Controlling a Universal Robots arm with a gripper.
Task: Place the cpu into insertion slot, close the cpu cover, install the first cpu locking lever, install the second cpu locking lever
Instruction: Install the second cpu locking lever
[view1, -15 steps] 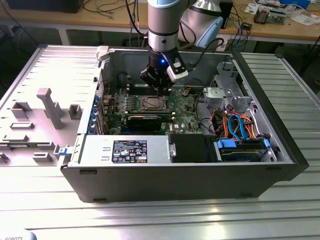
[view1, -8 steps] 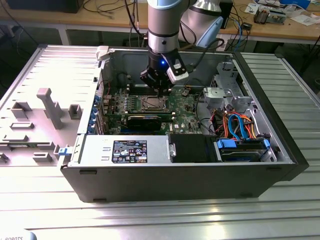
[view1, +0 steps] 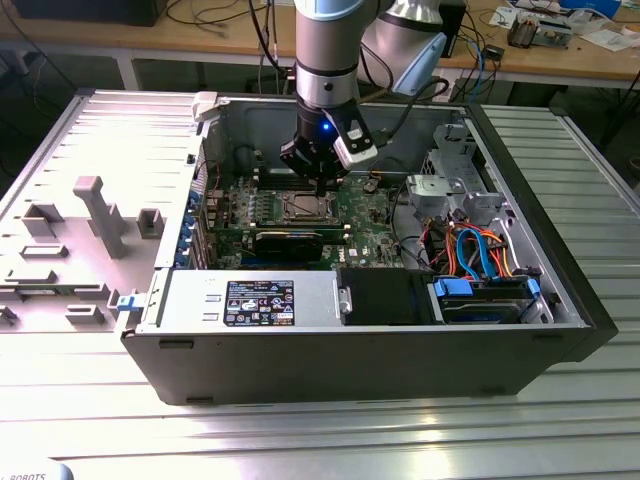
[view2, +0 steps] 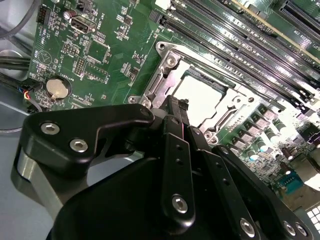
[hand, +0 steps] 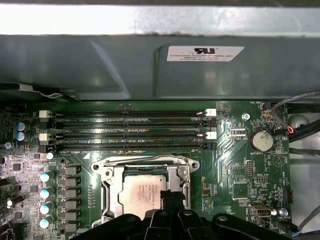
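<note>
The cpu (hand: 142, 192) (view2: 200, 97), with its silver-grey top, lies flat in the insertion slot (hand: 98, 169) (view2: 167, 60) on the green board inside the open computer case. The cpu cover (hand: 117, 187) (view2: 160, 80) lies down around it as a dull metal frame. A thin wire lever (hand: 145, 159) runs along the socket's edge on the memory-slot side. My gripper (view1: 322, 185) (view2: 176, 102) (hand: 170, 196) hangs just above the socket at the chip's edge. Its black fingers are shut together, with nothing visible between them. The fingers hide part of the chip and cover.
Long memory slots (hand: 130, 132) lie between the socket and the case wall (hand: 150, 65). A coin battery (hand: 261, 140) sits beside the socket. A black expansion card (view1: 290, 240), a power supply (view1: 250, 300) and a drive cage with coloured cables (view1: 480, 250) crowd the case.
</note>
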